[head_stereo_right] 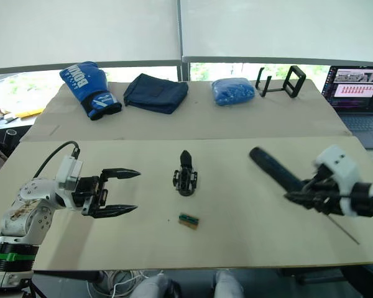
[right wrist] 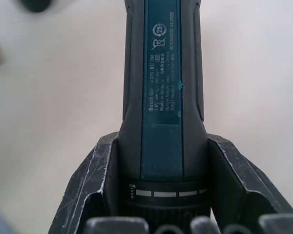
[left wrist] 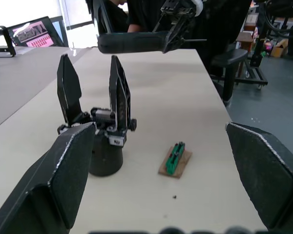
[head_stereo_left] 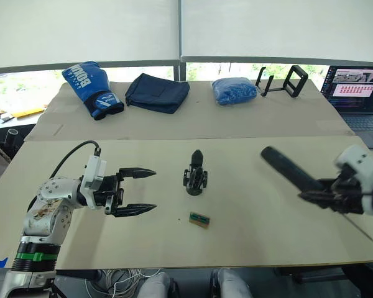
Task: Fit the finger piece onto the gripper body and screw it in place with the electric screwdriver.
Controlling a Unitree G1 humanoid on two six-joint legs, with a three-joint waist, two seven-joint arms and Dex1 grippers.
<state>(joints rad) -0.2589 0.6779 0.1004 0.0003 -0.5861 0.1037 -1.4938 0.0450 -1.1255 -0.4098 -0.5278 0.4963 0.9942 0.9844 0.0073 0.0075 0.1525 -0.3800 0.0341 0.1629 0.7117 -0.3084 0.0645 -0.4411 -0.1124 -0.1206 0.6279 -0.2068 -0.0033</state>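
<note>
The gripper body (head_stereo_left: 195, 176) stood upright on its drum base at the centre of the desk (head_stereo_left: 248, 230), with two pointed fingers rising from its bracket in the left wrist view; whether one of them was the finger piece could not be told. A small green-and-brown block (head_stereo_left: 199, 219) lay just beside it, toward 6 o'clock.

The left claw (head_stereo_left: 137, 191) hovered at 9 o'clock of the gripper body, well apart from it, fingers spread wide and empty, aimed at the assembly. This posture probably prepared it to steady the body.

The right claw (head_stereo_left: 323, 189) was at 3 o'clock, fingers closed around the electric screwdriver (head_stereo_left: 292, 169) near its bit end. The rounded end pointed toward 10 o'clock, and the thin bit toward 4 o'clock, away from the work. The tool would likely need reorienting before driving a screw.
</note>
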